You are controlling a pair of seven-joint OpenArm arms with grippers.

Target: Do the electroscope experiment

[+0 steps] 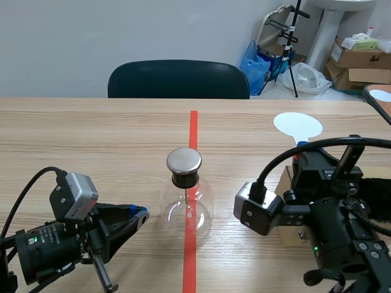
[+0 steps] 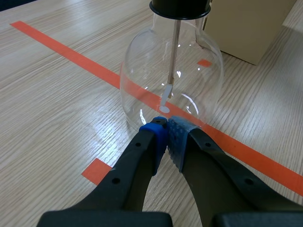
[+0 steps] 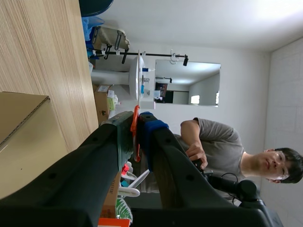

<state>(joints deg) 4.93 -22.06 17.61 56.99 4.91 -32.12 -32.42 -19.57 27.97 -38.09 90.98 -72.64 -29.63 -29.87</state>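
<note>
One glass flask (image 2: pixel 142 71) just ahead of the closed left end effector (image 2: pixel 168 125) held one rod (image 2: pixel 174 52). The right end effector (image 3: pixel 138 118) clamped a white disc paddle.

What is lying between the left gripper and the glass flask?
Nothing: only a stretch of bare table separates the left gripper from the glass flask, seen in the scene view.

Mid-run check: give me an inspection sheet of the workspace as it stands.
Surface: wooden table, orange-red tape line down its middle.
Job's things: glass electroscope flask upright on the line; white disc paddle in the right gripper.
Clutter: cardboard box beside the right gripper.
Grippers: left gripper shut on nothing, near the flask; right gripper shut on the paddle.
Cables: black cables loop by both grippers.
Surroundings: dark chair, boxes and bags beyond the table.
</note>
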